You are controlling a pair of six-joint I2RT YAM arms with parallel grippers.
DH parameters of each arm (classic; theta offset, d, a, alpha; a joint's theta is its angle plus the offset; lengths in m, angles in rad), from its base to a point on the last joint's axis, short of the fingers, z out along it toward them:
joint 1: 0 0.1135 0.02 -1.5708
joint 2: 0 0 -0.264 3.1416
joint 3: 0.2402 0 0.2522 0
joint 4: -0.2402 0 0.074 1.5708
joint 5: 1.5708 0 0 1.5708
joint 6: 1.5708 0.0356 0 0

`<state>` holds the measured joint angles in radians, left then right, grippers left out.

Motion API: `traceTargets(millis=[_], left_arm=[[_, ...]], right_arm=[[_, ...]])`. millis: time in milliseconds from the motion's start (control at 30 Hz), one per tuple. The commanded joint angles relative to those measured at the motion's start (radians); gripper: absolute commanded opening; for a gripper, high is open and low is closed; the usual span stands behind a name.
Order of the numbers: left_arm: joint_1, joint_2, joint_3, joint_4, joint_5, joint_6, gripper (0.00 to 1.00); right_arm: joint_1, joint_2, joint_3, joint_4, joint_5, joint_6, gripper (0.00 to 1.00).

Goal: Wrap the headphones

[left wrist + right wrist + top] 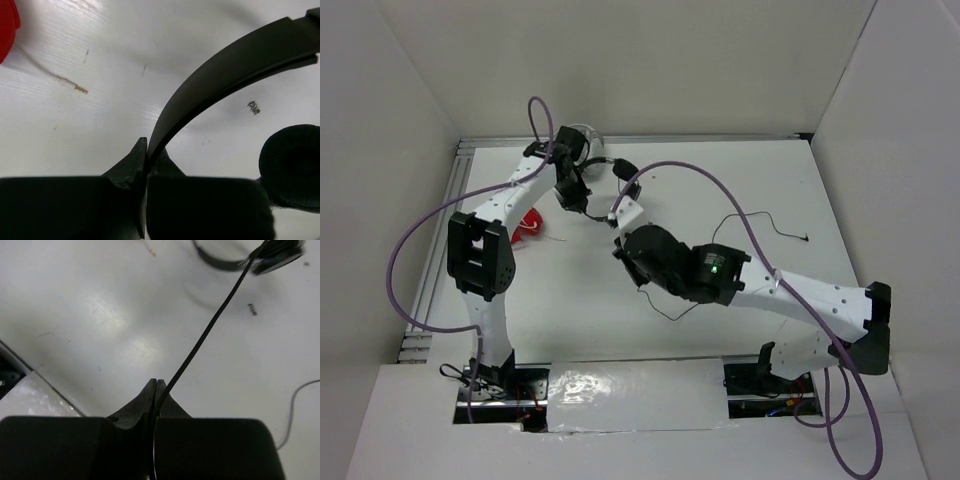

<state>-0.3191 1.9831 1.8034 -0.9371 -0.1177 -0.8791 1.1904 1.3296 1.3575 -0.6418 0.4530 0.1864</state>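
Note:
The black headphones [611, 161] are held up above the far middle of the table. My left gripper [577, 203] is shut on their thin black headband [225, 65]; in the left wrist view the band runs up and right from between the fingertips [148, 150], and one round padded earcup [292, 167] shows at the right. My right gripper [619, 228] sits just right of the left one and is shut on the thin black cable [210, 330], which runs taut from the jaws [157, 385] up to the headphones [272, 252]. Loose cable [760, 216] trails right across the table.
Red headphones [530, 228] with a white cable and plug [75, 88] lie left of my left gripper. Grey-white headphones [584, 130] sit by the back wall. A thin cable loop [665, 314] lies under the right arm. White walls enclose the table.

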Motion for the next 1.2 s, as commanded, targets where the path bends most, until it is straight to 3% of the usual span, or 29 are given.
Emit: traceTargets(millis=[0,300,467,700,1000,1167], left_arm=[[0.055,-0.018,0.054,-0.017,0.076,-0.031,0.00],[0.091,-0.179,-0.024,0.090,0.199,-0.008,0.00],[0.129,-0.266,-0.052,0.142,0.292,-0.027,0.00],[0.129,-0.337,-0.068,0.172,0.354,-0.009,0.00],[0.236,-0.458,-0.216,0.291,0.525,0.052,0.00],[0.296,-0.543,-0.305,0.438,0.743,0.142,0.00]], right_arm=[[0.060,-0.070,-0.111,0.128,-0.052,0.077,0.00],[0.055,0.038,-0.267,0.356,-0.154,0.067,0.00],[0.046,0.101,-0.351,0.565,-0.269,0.039,0.00],[0.009,0.178,-0.402,0.762,-0.304,0.016,0.00],[-0.043,-0.009,-0.695,0.988,-0.261,0.070,0.00],[-0.152,-0.076,-0.790,1.028,-0.350,0.065,0.00]])
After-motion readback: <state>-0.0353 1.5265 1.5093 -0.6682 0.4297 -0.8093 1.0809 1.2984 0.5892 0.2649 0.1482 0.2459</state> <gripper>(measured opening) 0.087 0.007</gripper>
